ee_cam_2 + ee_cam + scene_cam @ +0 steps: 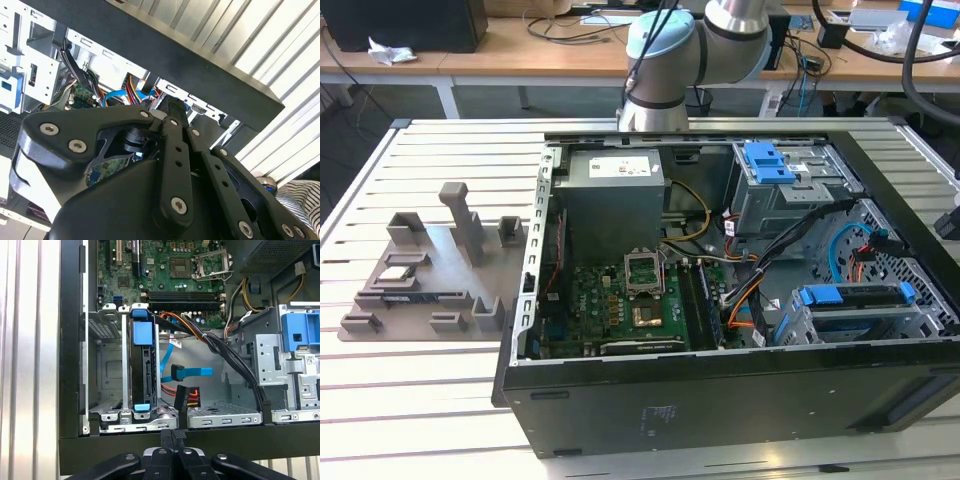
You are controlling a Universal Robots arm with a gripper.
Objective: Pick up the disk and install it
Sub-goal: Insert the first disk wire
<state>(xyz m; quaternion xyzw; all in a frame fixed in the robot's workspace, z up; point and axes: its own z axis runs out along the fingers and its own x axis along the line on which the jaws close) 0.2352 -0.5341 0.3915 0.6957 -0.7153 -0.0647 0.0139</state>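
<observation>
**Disk in cage, claw clenched and empty**

The disk (pixel 142 371) sits on edge inside the drive cage (pixel 107 412), with blue rail tabs at both ends, and looks seated. The gripper (pixel 173 436) is just outside the cage, over the case wall (pixel 100 452), with its fingertips pressed together on nothing. Handling guess: the disk is rigid, fairly heavy and shock-sensitive. Grip the metal side edges or rails, not the label face.

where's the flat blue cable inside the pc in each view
Exterior view: the flat blue data cable curves above the silver metal drive cage.
First wrist view: it crosses the open bay beside that cage.
Second wrist view: it lies beside orange wires.
Shared landmark: black metal case wall.
</observation>
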